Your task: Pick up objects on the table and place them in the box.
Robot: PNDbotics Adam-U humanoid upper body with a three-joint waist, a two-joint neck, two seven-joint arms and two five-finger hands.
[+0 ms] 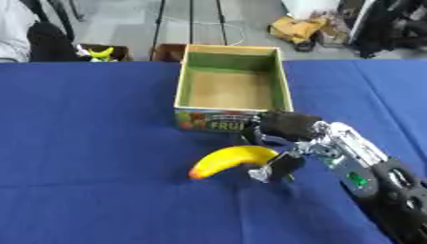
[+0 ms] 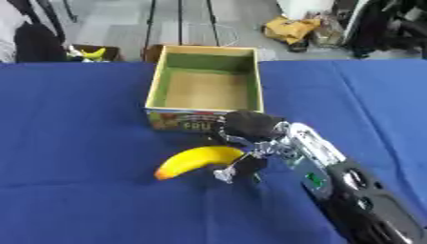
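Observation:
A yellow banana lies just in front of the open cardboard box, its orange-tipped end pointing left. My right hand comes in from the lower right, with fingers and thumb curled round the banana's right end. The box has a green inner wall, a brown floor and a fruit picture on its front; nothing shows inside it. The left hand shows in no view.
A blue cloth covers the table. Beyond the far edge, a small crate holds another banana; a brown crate stands beside it, and bags and clutter lie on the floor.

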